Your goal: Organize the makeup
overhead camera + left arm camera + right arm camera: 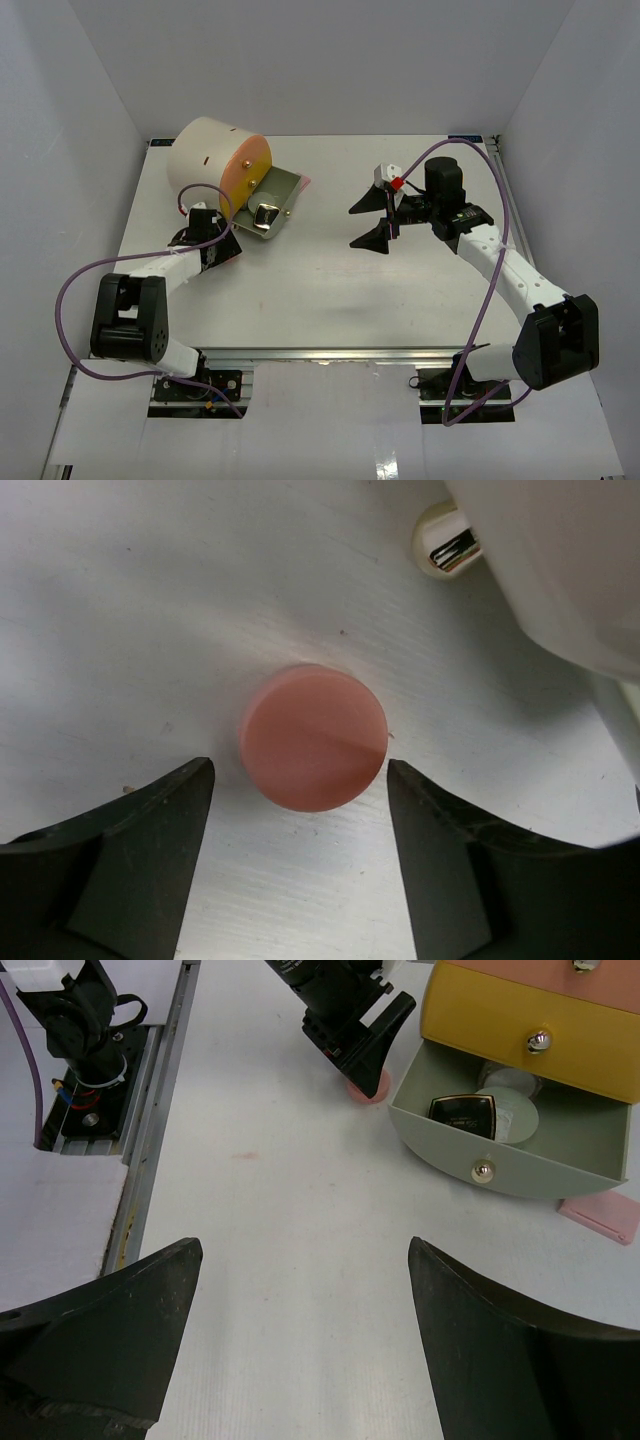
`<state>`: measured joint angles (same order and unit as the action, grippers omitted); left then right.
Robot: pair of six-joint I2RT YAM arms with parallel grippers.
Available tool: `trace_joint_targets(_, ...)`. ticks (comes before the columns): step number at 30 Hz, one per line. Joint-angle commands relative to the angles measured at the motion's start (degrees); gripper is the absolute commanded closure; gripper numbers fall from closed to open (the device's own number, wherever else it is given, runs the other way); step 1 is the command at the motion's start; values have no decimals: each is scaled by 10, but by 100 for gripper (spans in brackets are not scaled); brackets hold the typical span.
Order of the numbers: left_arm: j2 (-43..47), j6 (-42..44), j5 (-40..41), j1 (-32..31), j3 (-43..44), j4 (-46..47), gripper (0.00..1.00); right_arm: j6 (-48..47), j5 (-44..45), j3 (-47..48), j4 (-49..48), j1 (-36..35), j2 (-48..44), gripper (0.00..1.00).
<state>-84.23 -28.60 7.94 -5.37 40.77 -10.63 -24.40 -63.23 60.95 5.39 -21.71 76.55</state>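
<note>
Top camera looking down, left wrist camera low, right one higher, sharing pink pad (313, 738)

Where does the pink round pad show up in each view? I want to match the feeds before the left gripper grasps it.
Top external: barely visible, mostly hidden under the left gripper.
Left wrist: pink round pad at centre frame, between the open gripper fingers, untouched.
Right wrist: top centre, peeking out below the left gripper.
Shared landmark: the drawer unit next to it.

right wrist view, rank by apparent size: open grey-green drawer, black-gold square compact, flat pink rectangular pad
1. open grey-green drawer
2. black-gold square compact and flat pink rectangular pad look alike; the pad is partly cut off, so they stay unranked
</note>
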Motion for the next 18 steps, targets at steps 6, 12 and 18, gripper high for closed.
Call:
trace_joint_targets(6, -17, 3, 23, 2, 10, 17, 26, 3, -17, -5, -23, 4, 4, 10)
trace_joint_targets(12, -32, 11, 30, -12, 20, 0, 23, 4, -18, -5, -23, 4, 4, 10)
trace_joint_targets(18, -45, 15, 57, -21, 25, -10, 26, 3, -19, -6, -22, 3, 5, 10)
